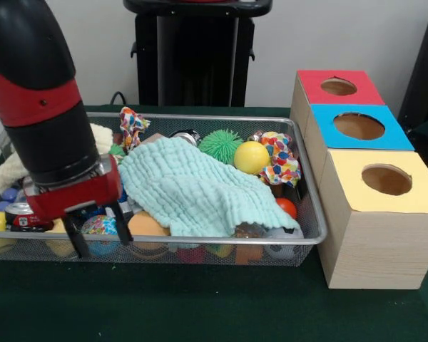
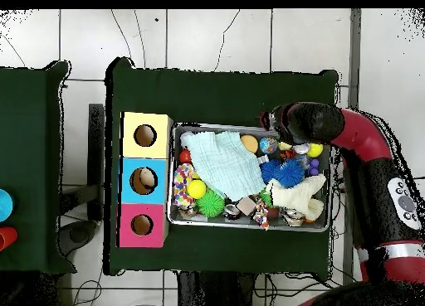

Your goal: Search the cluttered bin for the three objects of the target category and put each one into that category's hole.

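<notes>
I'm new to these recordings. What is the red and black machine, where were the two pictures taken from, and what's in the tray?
The machine is a robot arm with a two-fingered tool at its end. One picture looks across the table at the robot; the other looks straight down from above. On the green table sits a wire tray full of toys and odds and ends: a mint cloth, a yellow ball, a spiky green ball, a soda can and more. Beside it stand three wooden boxes with round holes, topped red, blue and yellow. The tool hangs open over the tray's edge, holding nothing.
</notes>
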Tool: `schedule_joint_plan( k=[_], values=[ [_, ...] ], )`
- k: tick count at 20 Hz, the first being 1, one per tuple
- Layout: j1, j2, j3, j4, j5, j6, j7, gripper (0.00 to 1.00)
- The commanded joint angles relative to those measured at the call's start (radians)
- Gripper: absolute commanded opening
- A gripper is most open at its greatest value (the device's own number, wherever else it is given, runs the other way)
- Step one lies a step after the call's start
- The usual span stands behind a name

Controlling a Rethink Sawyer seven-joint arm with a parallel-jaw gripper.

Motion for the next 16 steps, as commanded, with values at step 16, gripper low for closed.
schedule_joint_plan(
  k=[16],
  values=[
    [0.03,0.058,0.039,-0.091,-0.073,0.095,-0.369,1.0]
  ],
)
